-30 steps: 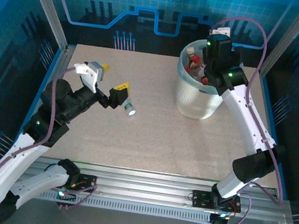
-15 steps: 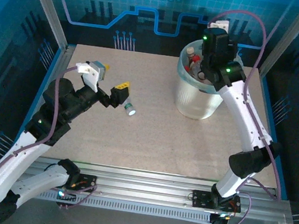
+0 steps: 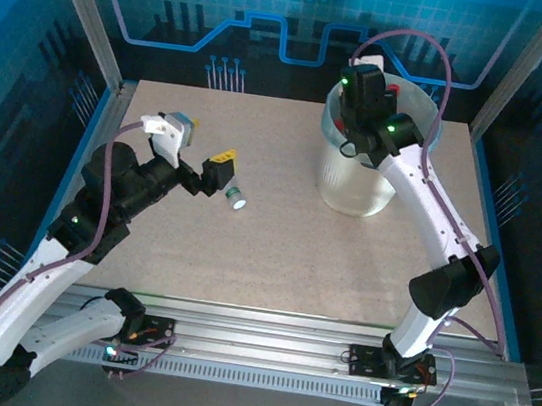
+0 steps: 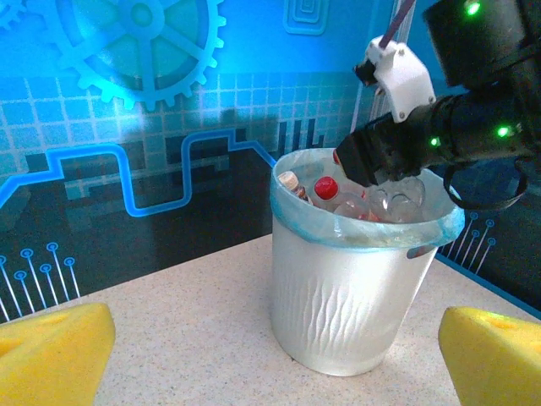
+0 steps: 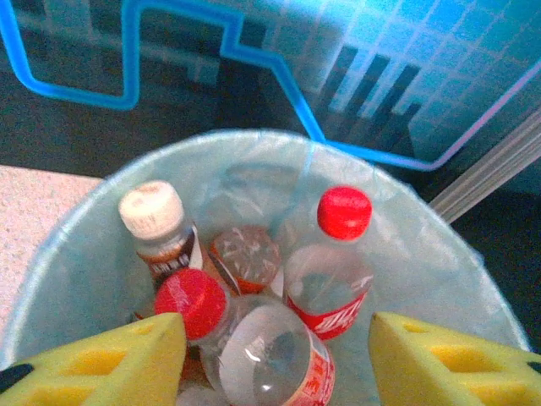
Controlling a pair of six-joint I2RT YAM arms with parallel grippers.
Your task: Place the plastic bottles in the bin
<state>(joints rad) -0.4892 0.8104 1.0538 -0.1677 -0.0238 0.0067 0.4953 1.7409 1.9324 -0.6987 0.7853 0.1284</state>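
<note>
- Presently the left gripper (image 3: 205, 141) stands spread wide and empty over the speckled table (image 3: 292, 267), with one small plastic bottle (image 3: 234, 195) lying on its side just beside its yellow finger (image 3: 221, 157).
- Risk: that bottle is round and loose; a glancing finger could send it rolling out of reach.
- Farther back, the round silvery-white bin (image 4: 338, 313) with its pale blue-green liner holds red-capped clear bottles (image 5: 330, 283) and a white-capped brown bottle (image 5: 156, 228), heaped near the rim.
- The right gripper (image 5: 275, 338) hangs above them, jaws apart, pinching nothing.
- Risk: both arms meeting at the bin would collide.
</note>
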